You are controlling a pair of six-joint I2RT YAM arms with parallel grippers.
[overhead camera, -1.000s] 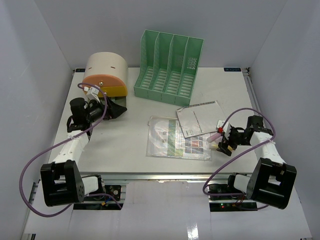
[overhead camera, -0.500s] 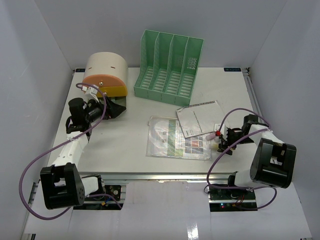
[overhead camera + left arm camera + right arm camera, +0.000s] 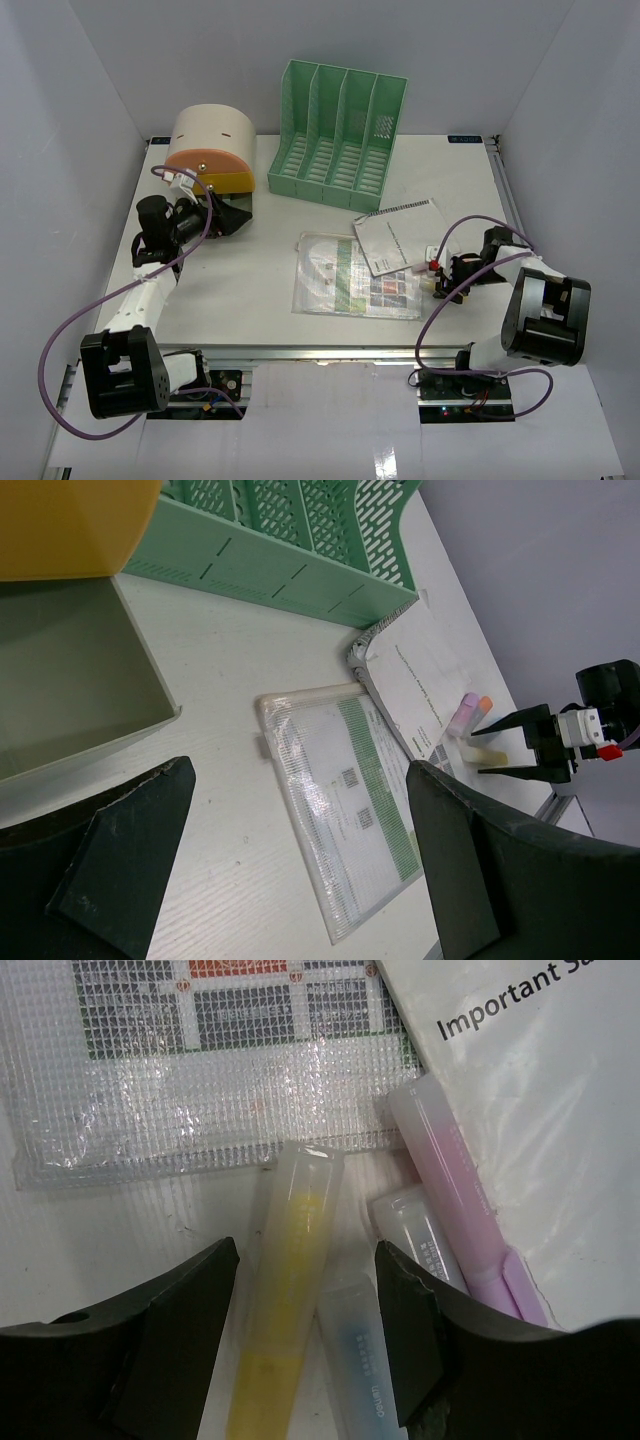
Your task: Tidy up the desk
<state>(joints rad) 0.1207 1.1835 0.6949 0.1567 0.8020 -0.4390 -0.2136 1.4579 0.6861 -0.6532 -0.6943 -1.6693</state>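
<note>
The desk (image 3: 240, 290) is a white tabletop. Near its right front lie several highlighters (image 3: 432, 272). My right gripper (image 3: 438, 283) is down over them, open. In the right wrist view its jaws (image 3: 305, 1330) straddle a yellow highlighter (image 3: 285, 1290) and a blue one (image 3: 355, 1360), with a small gap on the yellow side. A pink highlighter (image 3: 460, 1220) lies just outside the right finger. My left gripper (image 3: 232, 215) hangs wide open and empty (image 3: 300, 810) beside the drawer box (image 3: 208, 150).
A clear mesh pouch (image 3: 355, 275) holding printed sheets lies mid-desk, with a white booklet (image 3: 400, 235) overlapping its right corner. A green slotted file rack (image 3: 340, 135) stands at the back. The drawer box's drawer (image 3: 70, 670) stands pulled out by the left gripper.
My right gripper has shifted left and down onto the highlighters, and its jaws have narrowed around them. The left arm has barely moved.
</note>
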